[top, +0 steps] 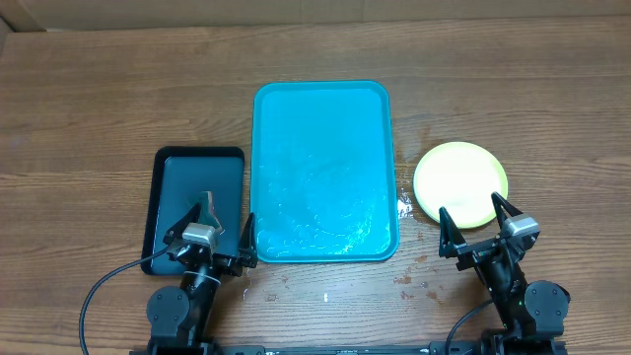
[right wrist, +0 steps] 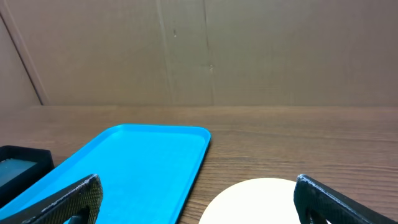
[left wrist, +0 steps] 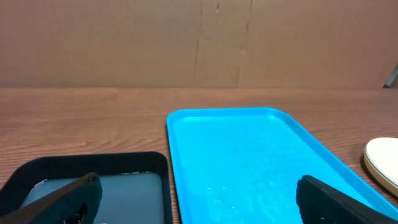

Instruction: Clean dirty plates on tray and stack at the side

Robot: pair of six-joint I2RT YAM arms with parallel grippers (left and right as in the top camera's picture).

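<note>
Overhead: turquoise tray (top: 322,173) at table centre, bare of plates, wet sheen on its floor. Yellow-green-rimmed plate (top: 460,182) on the table (top: 99,99) just right of the tray, apart from it; single plate or a stack, cannot tell from above. Droplets (top: 402,204) on the wood between tray and plate. Left gripper (top: 228,219) spread wide, holding nothing, over the gap between black tray (top: 192,182) and turquoise tray. Right gripper (top: 471,207) spread wide too, empty, straddling the plate's near edge. Risk here: any forward push of the right arm, once lowered to the plate, shoving the plate along damp wood, or toppling a stack if there is one. Left wrist: both fingers (left wrist: 68,199) apart at the frame bottom, nothing between; black tray under the left one, turquoise rim beneath the right one, plate edge at far right. Risk: lowering from here, catching a raised rim and dragging either tray. Right wrist: fingers (right wrist: 342,199) apart, nothing gripped; white plate centre low between them, tray to the left. Risk: closing lower down, at the plate, clipping the plate rim and flipping it. Judging by the bare tray, task probably near its end, so further handling mainly a chance to disturb the plate.
</note>
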